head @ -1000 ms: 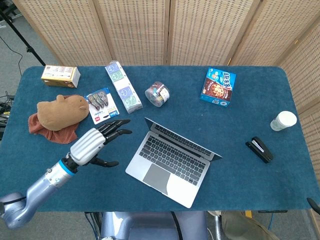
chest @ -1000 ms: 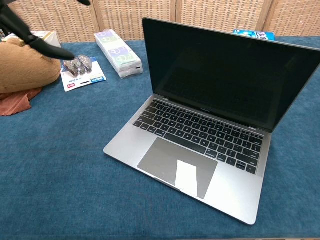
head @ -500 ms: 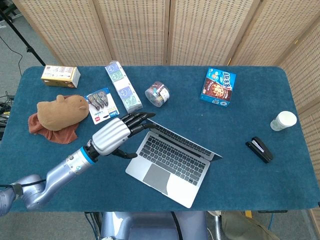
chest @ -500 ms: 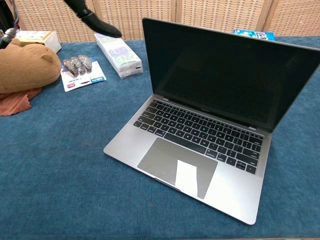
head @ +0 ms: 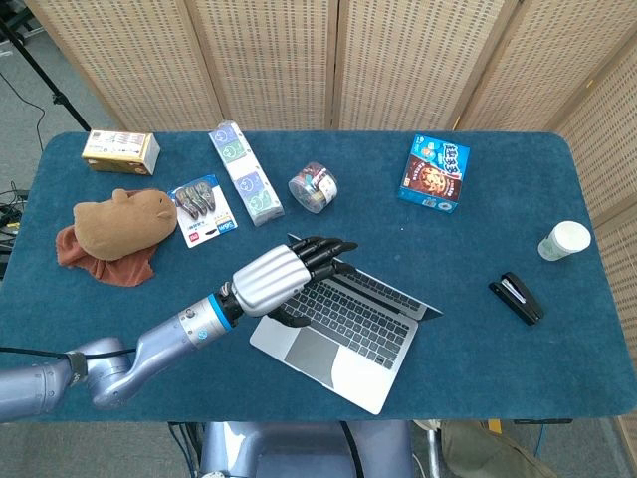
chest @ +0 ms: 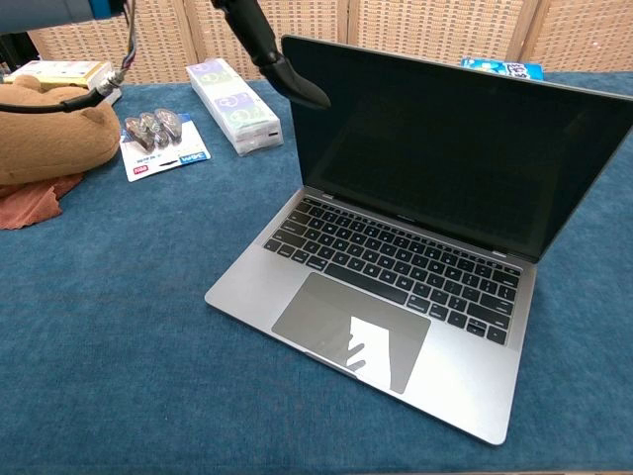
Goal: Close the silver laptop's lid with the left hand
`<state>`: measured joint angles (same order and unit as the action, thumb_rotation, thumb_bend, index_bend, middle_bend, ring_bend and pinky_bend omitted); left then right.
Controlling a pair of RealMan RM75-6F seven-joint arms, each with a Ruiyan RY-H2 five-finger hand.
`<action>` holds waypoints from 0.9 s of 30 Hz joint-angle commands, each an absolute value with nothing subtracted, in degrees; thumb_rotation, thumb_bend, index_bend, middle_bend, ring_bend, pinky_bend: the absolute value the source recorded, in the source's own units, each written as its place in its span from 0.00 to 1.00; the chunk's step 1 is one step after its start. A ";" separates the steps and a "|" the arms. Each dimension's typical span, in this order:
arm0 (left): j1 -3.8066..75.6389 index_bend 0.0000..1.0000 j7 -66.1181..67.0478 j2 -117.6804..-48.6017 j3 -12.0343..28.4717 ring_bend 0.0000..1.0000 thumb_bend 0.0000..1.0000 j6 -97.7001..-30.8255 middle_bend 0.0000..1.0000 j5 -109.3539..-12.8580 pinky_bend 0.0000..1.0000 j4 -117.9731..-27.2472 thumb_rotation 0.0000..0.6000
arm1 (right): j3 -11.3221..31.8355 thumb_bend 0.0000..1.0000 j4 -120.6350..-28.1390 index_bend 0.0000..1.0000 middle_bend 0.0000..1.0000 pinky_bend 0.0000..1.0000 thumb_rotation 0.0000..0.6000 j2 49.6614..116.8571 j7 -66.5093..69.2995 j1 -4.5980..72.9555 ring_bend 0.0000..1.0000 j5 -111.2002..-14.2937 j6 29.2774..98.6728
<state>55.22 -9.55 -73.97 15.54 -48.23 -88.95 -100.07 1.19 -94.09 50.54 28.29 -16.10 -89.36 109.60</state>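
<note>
The silver laptop stands open in the middle of the blue table, its dark screen upright and facing me. My left hand hovers over the laptop's left side, fingers stretched out and apart, their tips above the lid's top edge near its left corner. It holds nothing. In the chest view only a dark thumb tip shows, in front of the screen's upper left corner; whether it touches the lid I cannot tell. The right hand shows in neither view.
Left of the laptop lie a brown plush toy on a red cloth, a battery pack and a long white box. A small jar, a blue biscuit box, a paper cup and a black stapler lie further off.
My left hand has travelled right, from the bare table left of the laptop to above its keyboard and lid edge. The lid stands at the same angle.
</note>
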 commanded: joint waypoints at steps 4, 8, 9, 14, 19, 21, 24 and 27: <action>58.47 0.17 -6.24 -73.56 15.77 0.03 0.12 -44.40 0.02 -87.62 0.11 -99.50 1.00 | 1.37 0.19 -93.62 0.00 0.00 0.00 1.00 50.55 28.98 -16.83 0.00 -88.90 110.14; 59.59 0.17 -5.22 -73.43 15.84 0.03 0.12 -43.39 0.02 -86.97 0.11 -99.56 1.00 | 1.44 0.19 -93.35 0.00 0.00 0.00 1.00 50.53 29.51 -17.24 0.00 -88.55 110.27; 59.80 0.17 -5.09 -73.47 15.80 0.03 0.12 -43.16 0.02 -86.78 0.11 -99.56 1.00 | 1.47 0.19 -93.30 0.00 0.00 0.00 1.00 50.52 29.67 -17.36 0.00 -88.37 110.31; 61.73 0.17 -2.96 -74.08 15.03 0.02 0.12 -41.09 0.02 -85.85 0.11 -98.35 1.00 | 1.70 0.19 -92.99 0.00 0.00 0.00 1.00 50.40 30.84 -18.06 0.00 -87.77 110.58; 62.80 0.17 -1.26 -74.93 14.33 0.02 0.12 -40.18 0.02 -84.83 0.11 -97.44 1.00 | 1.90 0.19 -92.83 0.00 0.00 0.00 1.00 50.41 31.26 -18.37 0.00 -87.45 110.48; 63.08 0.17 -1.46 -75.58 13.93 0.02 0.12 -39.58 0.02 -84.04 0.11 -97.03 1.00 | 1.95 0.19 -92.80 0.00 0.00 0.00 1.00 50.42 31.33 -18.43 0.00 -87.47 110.44; 63.44 0.17 -1.33 -76.57 13.55 0.02 0.12 -39.36 0.02 -83.48 0.11 -96.12 1.00 | 2.06 0.19 -92.80 0.00 0.00 0.00 1.00 50.40 31.47 -18.50 0.00 -87.45 110.42; 63.62 0.17 -0.92 -77.32 12.94 0.02 0.12 -39.43 0.02 -83.43 0.11 -95.52 1.00 | 2.21 0.19 -92.74 0.00 0.00 0.00 1.00 50.40 31.63 -18.57 0.00 -87.28 110.31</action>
